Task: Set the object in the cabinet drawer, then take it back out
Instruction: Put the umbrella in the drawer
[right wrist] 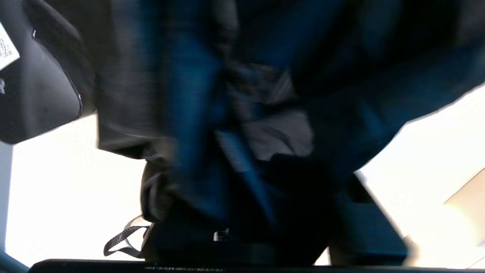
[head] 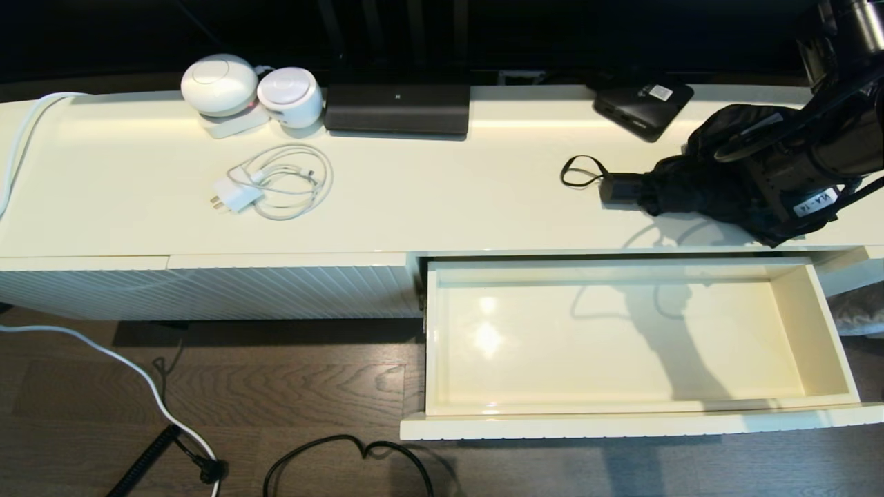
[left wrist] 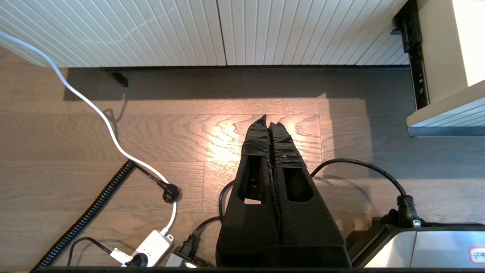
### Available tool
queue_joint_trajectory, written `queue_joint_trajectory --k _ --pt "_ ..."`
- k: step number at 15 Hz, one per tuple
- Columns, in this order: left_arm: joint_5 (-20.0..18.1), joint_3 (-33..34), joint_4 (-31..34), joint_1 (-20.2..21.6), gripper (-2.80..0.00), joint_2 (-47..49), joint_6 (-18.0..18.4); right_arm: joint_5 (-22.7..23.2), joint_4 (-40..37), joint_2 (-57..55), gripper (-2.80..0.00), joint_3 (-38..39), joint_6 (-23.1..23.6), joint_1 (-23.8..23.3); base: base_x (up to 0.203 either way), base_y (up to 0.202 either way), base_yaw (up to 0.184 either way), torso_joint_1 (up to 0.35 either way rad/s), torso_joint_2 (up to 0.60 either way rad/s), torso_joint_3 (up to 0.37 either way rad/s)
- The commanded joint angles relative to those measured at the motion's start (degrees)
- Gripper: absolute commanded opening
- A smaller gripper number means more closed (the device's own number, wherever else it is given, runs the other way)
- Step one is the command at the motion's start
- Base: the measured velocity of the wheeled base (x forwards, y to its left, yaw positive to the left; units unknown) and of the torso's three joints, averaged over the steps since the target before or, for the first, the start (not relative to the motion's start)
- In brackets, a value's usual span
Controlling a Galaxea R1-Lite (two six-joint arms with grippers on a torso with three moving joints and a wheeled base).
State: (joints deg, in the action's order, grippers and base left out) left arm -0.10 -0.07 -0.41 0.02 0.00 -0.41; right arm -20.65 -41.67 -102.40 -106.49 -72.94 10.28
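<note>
Jaws of the right gripper (head: 749,176) are buried in the umbrella (head: 690,186) fabric on the cabinet top (head: 442,200); their grip cannot be told. Beneath, the drawer (head: 815,324) stands open. Left gripper (left wrist: 271,131) hangs pressed together over the floor (left wrist: 151,132).

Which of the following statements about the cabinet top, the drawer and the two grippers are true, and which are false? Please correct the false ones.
1. The drawer is pulled open and holds nothing. True.
2. The umbrella lies inside the drawer. False: it is on the cabinet top, behind the open drawer.
3. The right gripper is at the umbrella's fabric. True.
4. The left gripper is also at the umbrella. False: it hangs over the wooden floor, jaws together, holding nothing.
5. A coiled white charger cable lies on the cabinet top. True.
6. The flat black box with a white label sits in the drawer. False: it is at the back of the cabinet top.
</note>
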Motion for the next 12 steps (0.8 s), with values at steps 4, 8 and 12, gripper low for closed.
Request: queue_joint_trajectory --k 4,8,12 --pt "0.0 0.0 0.0 0.1 -2.80 0.0 0.0 1.2 1.5 0.0 -2.80 4.6 -0.3 0.0 0.000 0.000 0.000 0.000 0.00 0.000" --pt "0.0 0.0 0.0 0.1 -2.80 0.0 0.0 5.3 -0.1 3.2 -2.80 4.4 -0.2 0.5 0.000 0.000 0.000 0.000 0.00 0.000" --pt "0.0 0.0 0.0 0.1 -2.80 0.0 0.0 7.5 -5.8 6.5 -2.80 3.9 -0.1 2.7 0.000 0.000 0.000 0.000 0.00 0.000"
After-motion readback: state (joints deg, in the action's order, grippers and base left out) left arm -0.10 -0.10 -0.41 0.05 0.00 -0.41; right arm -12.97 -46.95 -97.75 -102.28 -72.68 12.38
